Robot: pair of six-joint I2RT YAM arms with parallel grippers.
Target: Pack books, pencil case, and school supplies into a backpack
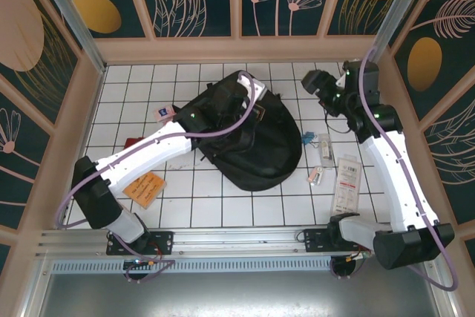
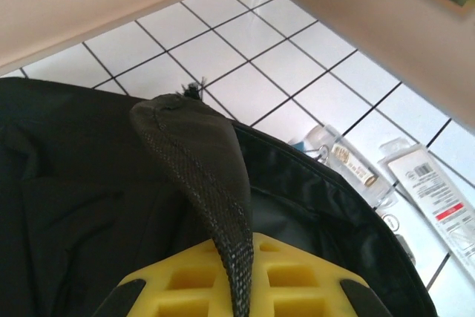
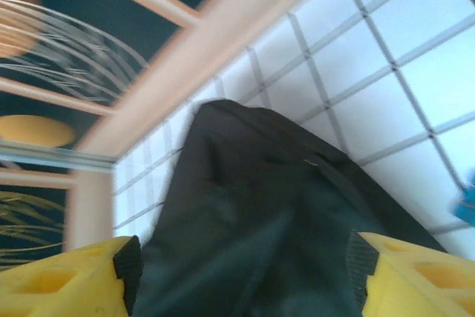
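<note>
White tiled surface (image 1: 223, 209) carried the black backpack (image 1: 260, 150) near its middle; the left tool (image 2: 239, 298) was clamped on its mesh strap (image 2: 200, 161), while the right tool (image 3: 245, 276) gaped wide over it.

The table (image 1: 223, 206) is surfaced in white square tiles with dark grout lines. A black backpack (image 1: 260, 150) lies slumped near its middle. To the left, an orange booklet (image 1: 145, 188) rests toward the near edge, a dark red piece (image 1: 133, 142) farther back, and a pink-white card (image 1: 164, 113) with a blue patch beyond that. To the right lie a small blue piece (image 1: 307, 138), a clear packet (image 1: 324, 146), a pink-white piece (image 1: 315, 176) and a long white packet (image 1: 346, 183) with red print.
</note>
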